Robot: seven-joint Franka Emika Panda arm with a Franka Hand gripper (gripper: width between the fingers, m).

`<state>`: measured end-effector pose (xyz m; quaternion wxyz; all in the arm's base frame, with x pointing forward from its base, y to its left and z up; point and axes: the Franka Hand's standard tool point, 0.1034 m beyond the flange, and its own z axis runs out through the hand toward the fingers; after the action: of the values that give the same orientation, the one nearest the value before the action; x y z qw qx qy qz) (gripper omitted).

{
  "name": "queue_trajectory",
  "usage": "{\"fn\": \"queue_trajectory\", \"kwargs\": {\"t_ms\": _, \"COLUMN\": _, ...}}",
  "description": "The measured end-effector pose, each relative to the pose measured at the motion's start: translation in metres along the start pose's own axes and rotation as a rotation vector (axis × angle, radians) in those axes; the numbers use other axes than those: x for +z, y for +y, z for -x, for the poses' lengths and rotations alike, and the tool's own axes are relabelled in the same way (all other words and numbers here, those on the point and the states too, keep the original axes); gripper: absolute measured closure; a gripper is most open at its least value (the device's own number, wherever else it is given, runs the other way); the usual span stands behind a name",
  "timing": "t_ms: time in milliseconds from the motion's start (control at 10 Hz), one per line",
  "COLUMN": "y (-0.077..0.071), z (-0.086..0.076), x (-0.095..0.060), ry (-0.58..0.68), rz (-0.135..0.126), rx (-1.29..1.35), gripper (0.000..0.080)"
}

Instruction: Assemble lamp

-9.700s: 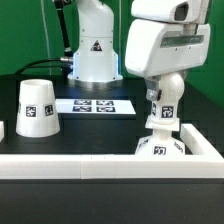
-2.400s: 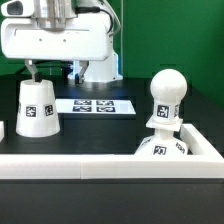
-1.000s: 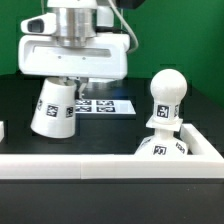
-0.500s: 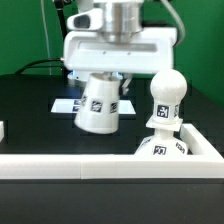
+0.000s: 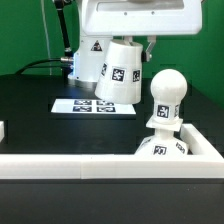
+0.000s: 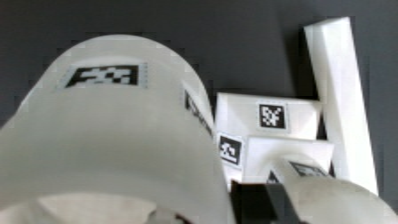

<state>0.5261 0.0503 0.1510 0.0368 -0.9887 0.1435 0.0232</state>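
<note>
In the exterior view the hand (image 5: 132, 40) gripped the shade (image 5: 118, 70), holding it tilted in the air above the tabletop (image 5: 40, 120), beside the bulb (image 5: 166, 96) standing on the base (image 5: 163, 146) near the front edge. In the wrist view the shade (image 6: 116, 130) showed beside the bulb (image 6: 317, 184); if lowered while tilted, its rim could catch the bulb and topple it.

Matt white plastic shade (image 5: 119, 70), bulb (image 5: 167, 94)

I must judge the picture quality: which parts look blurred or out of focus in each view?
Exterior view: the shade and the bulb are fairly sharp, and their tags can be made out; the low white wall in front looks soft. Wrist view: the shade fills most of the left half of the picture, soft and pale, while the base is clearer.
</note>
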Motion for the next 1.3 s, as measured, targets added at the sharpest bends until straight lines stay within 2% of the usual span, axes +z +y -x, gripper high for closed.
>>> {"fn": "queue_trajectory", "kwargs": {"t_ms": 300, "y": 0.0, "z": 0.0, "x": 0.0, "ry": 0.0, "rz": 0.0, "rx": -0.002, "gripper": 0.0755}}
{"fn": "queue_trajectory", "kwargs": {"t_ms": 400, "y": 0.003, "z": -0.003, "x": -0.008, "ry": -0.008, "rz": -0.005, "rx": -0.05, "gripper": 0.0755}}
{"fn": "queue_trajectory", "kwargs": {"t_ms": 500, "y": -0.001, "z": -0.005, "x": -0.025, "ry": -0.019, "rz": -0.014, "rx": -0.049, "gripper": 0.0755}}
{"fn": "queue_trajectory", "kwargs": {"t_ms": 600, "y": -0.009, "z": -0.008, "x": -0.042, "ry": -0.031, "rz": -0.024, "rx": -0.05, "gripper": 0.0755}}
{"fn": "queue_trajectory", "kwargs": {"t_ms": 700, "y": -0.019, "z": -0.01, "x": -0.057, "ry": -0.047, "rz": -0.022, "rx": -0.034, "gripper": 0.0755}}
{"fn": "queue_trajectory", "kwargs": {"t_ms": 900, "y": -0.033, "z": -0.017, "x": -0.078, "ry": -0.055, "rz": -0.028, "rx": -0.026, "gripper": 0.0755}}
{"fn": "queue_trajectory", "kwargs": {"t_ms": 1000, "y": -0.046, "z": -0.02, "x": -0.086, "ry": -0.052, "rz": -0.03, "rx": -0.014, "gripper": 0.0755}}
{"fn": "queue_trajectory", "kwargs": {"t_ms": 1100, "y": -0.059, "z": -0.023, "x": -0.087, "ry": -0.044, "rz": -0.031, "rx": -0.007, "gripper": 0.0755}}
{"fn": "queue_trajectory", "kwargs": {"t_ms": 1300, "y": -0.08, "z": -0.03, "x": -0.076, "ry": -0.036, "rz": -0.025, "rx": -0.007, "gripper": 0.0755}}
